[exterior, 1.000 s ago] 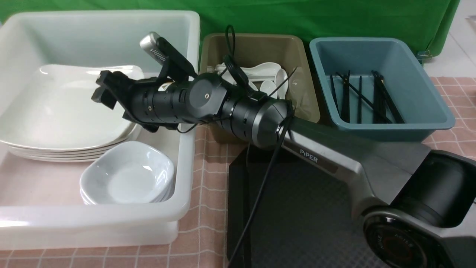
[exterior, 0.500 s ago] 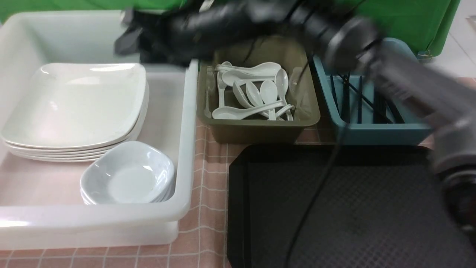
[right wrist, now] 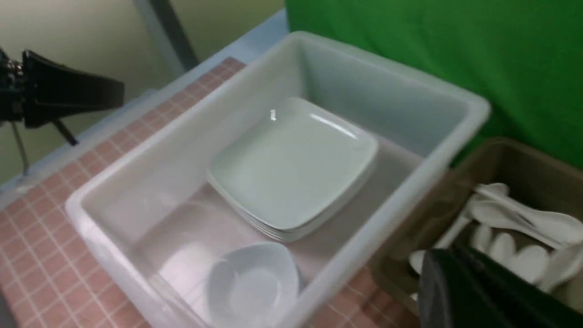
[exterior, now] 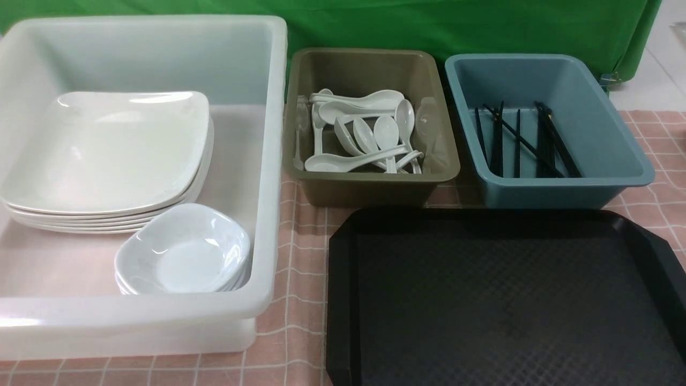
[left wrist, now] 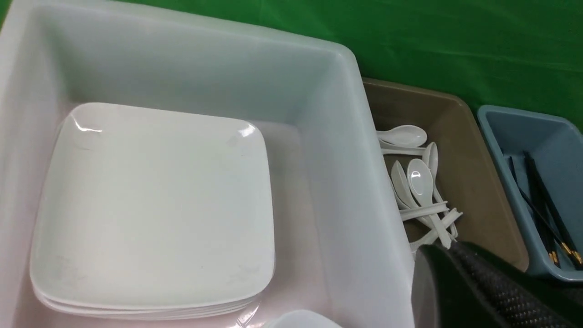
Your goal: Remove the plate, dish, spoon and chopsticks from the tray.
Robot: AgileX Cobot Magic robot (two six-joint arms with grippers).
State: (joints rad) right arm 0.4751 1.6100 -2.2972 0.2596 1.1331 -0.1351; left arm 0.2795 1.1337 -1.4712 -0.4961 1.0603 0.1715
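Tray (exterior: 504,300) bare, sits at front right on the pink checked cloth (exterior: 292,332). Plate (exterior: 107,150) tops a stack in the white tub (exterior: 270,161), small dishes (exterior: 185,252) stacked just in front of it. Spoons (exterior: 364,136) in the olive bin (exterior: 370,185), chopsticks (exterior: 522,142) in the blue bin (exterior: 563,185). Both arms out of the front view; both grippers closed, nothing seen held. Green backdrop (exterior: 429,27) behind.
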